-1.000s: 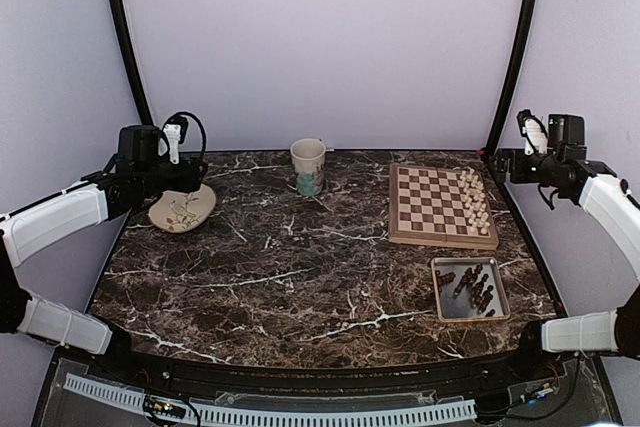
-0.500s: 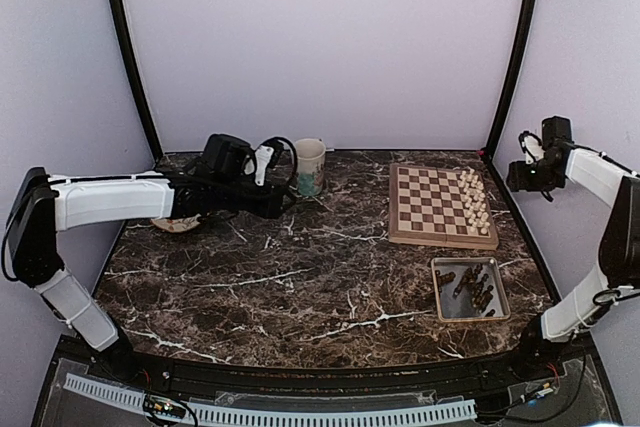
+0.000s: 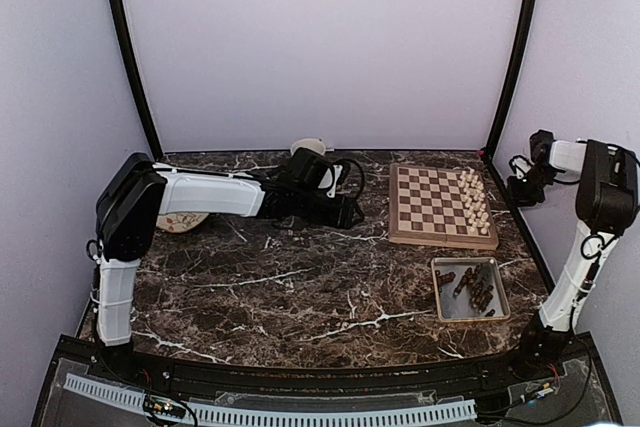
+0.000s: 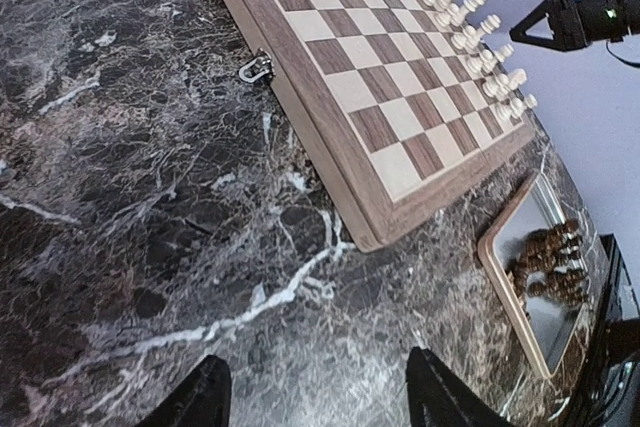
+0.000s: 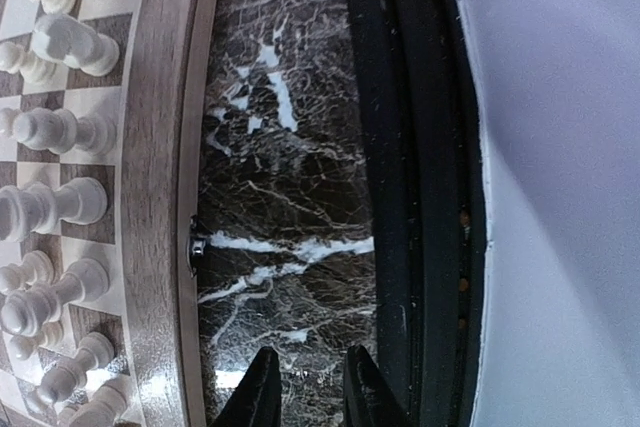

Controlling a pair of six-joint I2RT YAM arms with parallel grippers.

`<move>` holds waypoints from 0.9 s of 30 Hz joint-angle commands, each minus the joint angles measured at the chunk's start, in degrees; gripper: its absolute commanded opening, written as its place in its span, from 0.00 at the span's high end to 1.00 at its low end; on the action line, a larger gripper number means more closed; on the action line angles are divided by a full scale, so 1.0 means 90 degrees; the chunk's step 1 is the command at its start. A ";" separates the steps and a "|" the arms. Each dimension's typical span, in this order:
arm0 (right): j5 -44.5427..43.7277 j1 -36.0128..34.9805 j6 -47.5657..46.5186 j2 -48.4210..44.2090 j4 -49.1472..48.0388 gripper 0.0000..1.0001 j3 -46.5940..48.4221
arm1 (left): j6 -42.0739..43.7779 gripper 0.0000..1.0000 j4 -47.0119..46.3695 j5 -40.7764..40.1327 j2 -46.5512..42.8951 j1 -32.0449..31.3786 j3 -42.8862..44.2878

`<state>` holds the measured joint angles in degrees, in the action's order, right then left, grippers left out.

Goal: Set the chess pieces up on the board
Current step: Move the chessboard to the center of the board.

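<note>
Lying jumbled in the metal tray [image 3: 436, 297] just nearer than the board [image 3: 430, 202], the dark chess pieces [image 3: 474, 289] sat off it, while the left gripper [image 4: 316, 362] hovered spread wide and empty over the marble table [image 3: 260, 287] at its left and the right gripper [image 5: 311, 355] hung narrowly parted beyond its right edge.

No readable text, label, brand, number or sign in any view, board [image 3: 443, 205] plain checkered wood with a bare pale border, metal tray [image 3: 469, 288] unmarked, dark marbled desk [image 3: 300, 277] unlettered
</note>
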<state>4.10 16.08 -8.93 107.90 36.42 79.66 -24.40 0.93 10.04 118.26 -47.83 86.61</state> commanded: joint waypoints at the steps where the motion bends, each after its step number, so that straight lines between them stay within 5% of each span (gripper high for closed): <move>1: 0.0483 0.0012 0.0127 0.0395 0.0426 0.77 0.0436 | -0.0709 0.37 -0.0036 0.0125 0.0594 0.0000 0.0791; 6: 0.0894 0.0011 0.0251 0.0765 0.0490 0.69 0.0691 | -0.1198 0.36 -0.0165 0.0090 0.1300 0.0002 0.1572; 10: 0.1172 0.0011 0.0358 0.0970 0.0523 0.40 0.0890 | -0.1583 0.35 -0.0275 0.0206 0.1786 0.0002 0.2047; 27: 0.2030 0.0001 0.0465 0.1600 0.0626 0.65 0.1178 | -0.2256 0.29 -0.0283 0.0897 0.3166 0.0002 0.3288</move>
<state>19.79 16.27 -4.89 120.38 40.77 89.41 -43.16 -2.33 16.14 145.45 -47.79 114.06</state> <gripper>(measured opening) 0.358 0.713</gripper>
